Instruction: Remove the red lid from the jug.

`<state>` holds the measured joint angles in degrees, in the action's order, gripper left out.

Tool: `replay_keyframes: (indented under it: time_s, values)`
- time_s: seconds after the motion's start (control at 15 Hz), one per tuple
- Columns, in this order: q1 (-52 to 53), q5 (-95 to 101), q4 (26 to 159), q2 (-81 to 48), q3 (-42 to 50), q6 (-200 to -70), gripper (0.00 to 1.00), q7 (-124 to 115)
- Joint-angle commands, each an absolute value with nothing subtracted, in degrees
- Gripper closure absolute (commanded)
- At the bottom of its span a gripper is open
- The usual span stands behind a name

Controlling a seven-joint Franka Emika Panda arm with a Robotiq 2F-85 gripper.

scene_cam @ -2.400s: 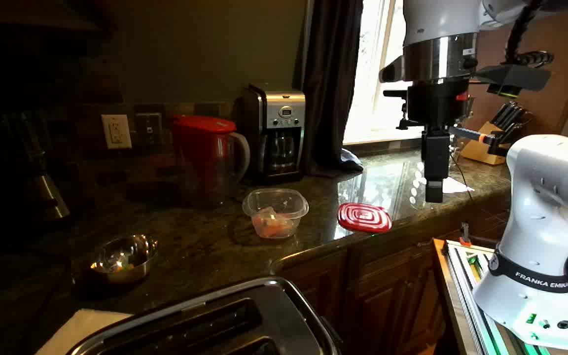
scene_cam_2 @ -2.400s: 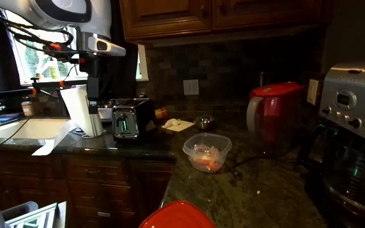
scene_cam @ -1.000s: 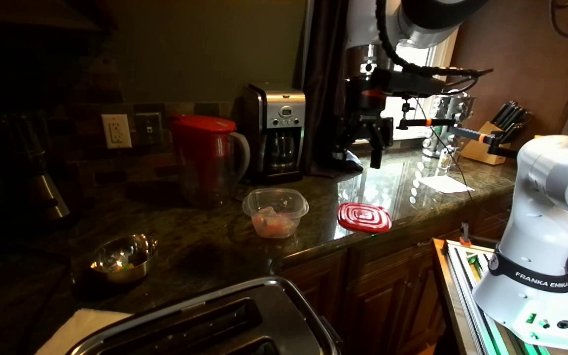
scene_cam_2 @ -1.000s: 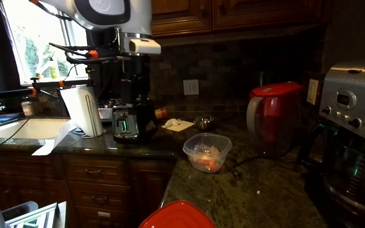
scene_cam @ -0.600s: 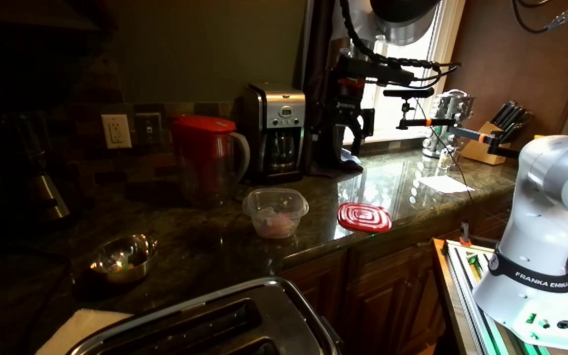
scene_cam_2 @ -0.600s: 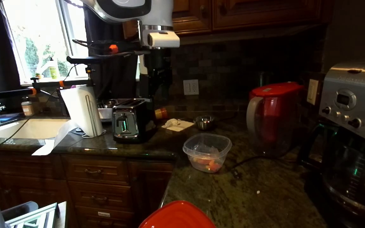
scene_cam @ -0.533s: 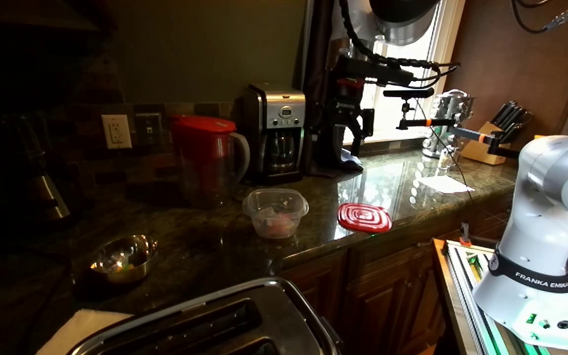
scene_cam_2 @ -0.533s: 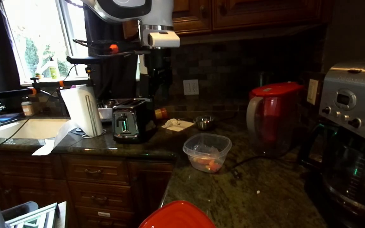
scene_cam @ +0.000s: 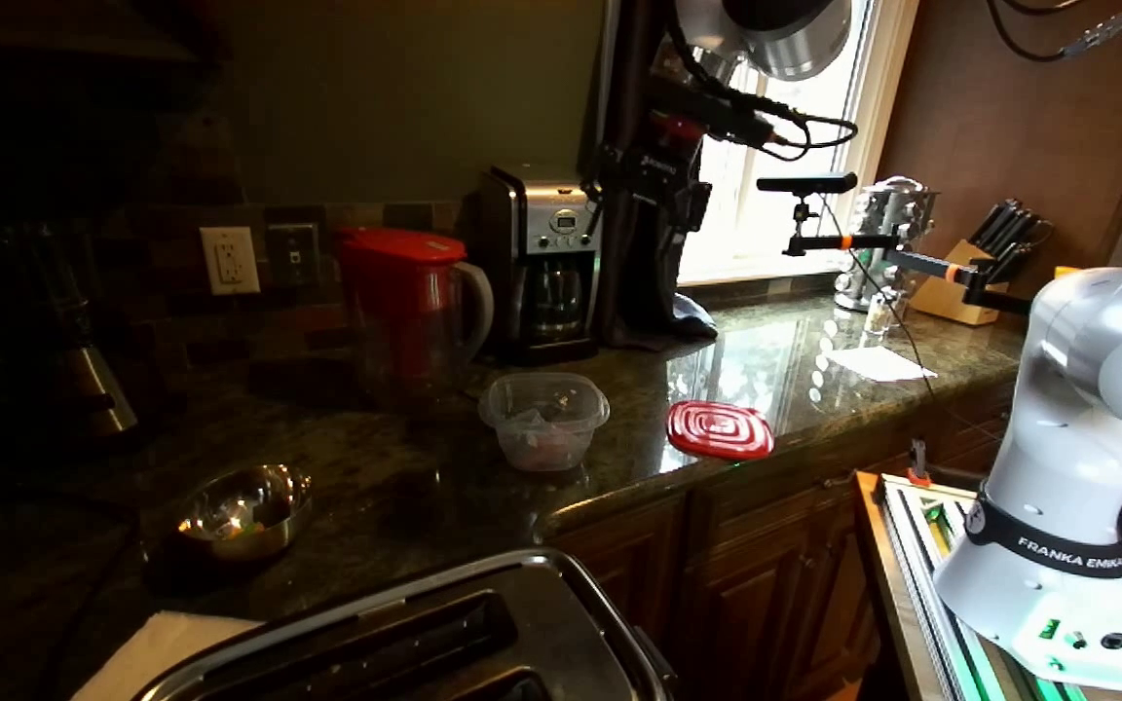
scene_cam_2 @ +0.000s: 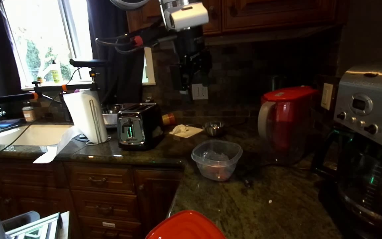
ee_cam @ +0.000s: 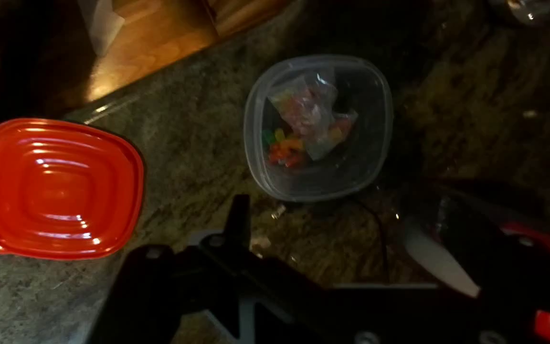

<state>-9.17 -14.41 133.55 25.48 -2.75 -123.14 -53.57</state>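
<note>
The reddish jug (scene_cam: 412, 316) with a pale handle stands upright near the wall; it shows in both exterior views (scene_cam_2: 285, 126). The flat red lid (scene_cam: 413, 245) sits on its top, also seen in an exterior view (scene_cam_2: 288, 94). In the wrist view the jug's handle (ee_cam: 439, 260) shows at lower right; most of the jug is dark or covered by the gripper. My gripper (scene_cam: 641, 234) hangs in the air in front of the dark curtain, tilted, apart from the jug. It also shows in an exterior view (scene_cam_2: 192, 84). Its fingers look apart with nothing between them.
A coffee maker (scene_cam: 561, 253) stands beside the jug. A clear tub (ee_cam: 318, 191) with candy sits in front, and a red patterned disc (ee_cam: 58, 188) lies near the counter edge. A metal bowl (scene_cam: 249, 526), a toaster (scene_cam_2: 138, 126) and a camera mount (scene_cam: 804, 185) are around.
The arm has swung across the counter, bringing the gripper closer to the coffee maker and jug. The gripper has turned, risen and tilted. The jug, lid, tub and disc have not moved.
</note>
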Motion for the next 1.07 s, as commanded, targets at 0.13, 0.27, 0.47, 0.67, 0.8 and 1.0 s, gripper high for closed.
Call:
replay_keyframes:
  time_s: [0.13, 0.27, 0.47, 0.67, 0.8, 1.0]
  values:
    - [-11.6, -14.3, 130.3, 19.6, -2.8, -135.6, 0.00, -66.1]
    - [-13.3, -8.6, 129.7, 18.1, -5.0, -140.7, 0.00, -73.7]
    - [-10.6, -9.4, 130.2, 18.6, -2.5, -140.2, 0.00, -71.2]
    - [-8.8, -15.9, 131.2, 18.3, -1.8, -146.9, 0.00, -73.3]
    - [-7.1, -21.2, 130.7, 18.4, -0.3, -150.5, 0.00, -71.9]
    - [-1.3, -34.8, 131.4, 18.4, 4.0, -156.6, 0.00, -63.0]
